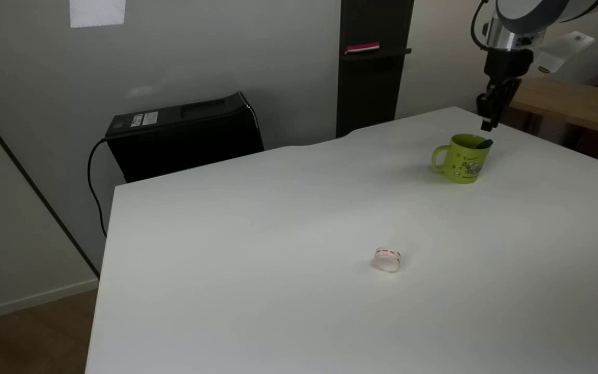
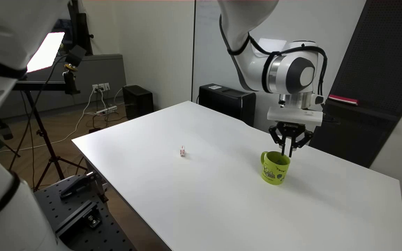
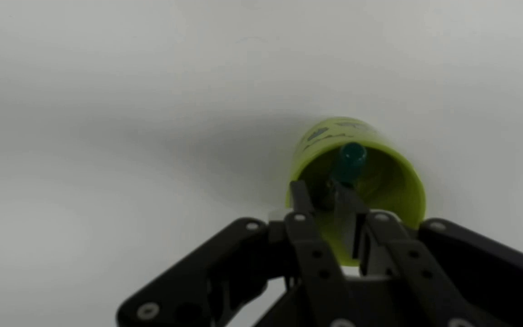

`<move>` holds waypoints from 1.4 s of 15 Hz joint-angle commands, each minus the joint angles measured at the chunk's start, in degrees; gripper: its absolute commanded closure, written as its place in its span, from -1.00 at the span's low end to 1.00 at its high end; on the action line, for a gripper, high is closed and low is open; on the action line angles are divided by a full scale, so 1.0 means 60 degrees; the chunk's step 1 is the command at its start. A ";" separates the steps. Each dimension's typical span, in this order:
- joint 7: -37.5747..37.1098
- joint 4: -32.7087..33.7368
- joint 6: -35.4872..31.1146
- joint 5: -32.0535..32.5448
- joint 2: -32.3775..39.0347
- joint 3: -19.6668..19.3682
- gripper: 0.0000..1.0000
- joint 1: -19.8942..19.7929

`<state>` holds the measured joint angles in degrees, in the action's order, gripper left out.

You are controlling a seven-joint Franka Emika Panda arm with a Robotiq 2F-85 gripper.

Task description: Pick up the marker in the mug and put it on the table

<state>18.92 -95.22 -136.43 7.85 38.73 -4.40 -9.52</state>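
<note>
The lime-green mug (image 1: 464, 165) stands upright on the white table (image 1: 257, 249), and it shows in an exterior view (image 2: 273, 172) and the wrist view (image 3: 413, 193). The dark green marker (image 1: 484, 144) leans inside the mug with its end at the rim. In the wrist view its rounded end (image 3: 351, 159) points up toward the camera, and its lower part is hidden. My gripper (image 2: 287, 155) is just above the mug. Its fingertips (image 3: 322, 187) are apart by a narrow gap, with nothing between them. The marker's end lies beyond the right fingertip in the wrist view.
A small clear roll with red marks (image 1: 386, 261) lies on the table, also in an exterior view (image 2: 182, 151). A black box (image 1: 185, 130) stands behind the table edge. A wooden desk (image 1: 579, 104) is beyond the far side.
</note>
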 commanded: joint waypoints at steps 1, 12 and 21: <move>-0.0331 0.0337 0.0385 0.0014 0.0076 -0.0010 0.02 0.0021; -0.0295 0.0177 0.0857 -0.0122 0.0130 0.0086 -1.00 -0.0020; -0.0173 0.0076 0.0732 -0.0127 0.0301 0.0097 -1.00 -0.0053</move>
<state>18.84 -95.30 -131.95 7.07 39.91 -4.17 -9.52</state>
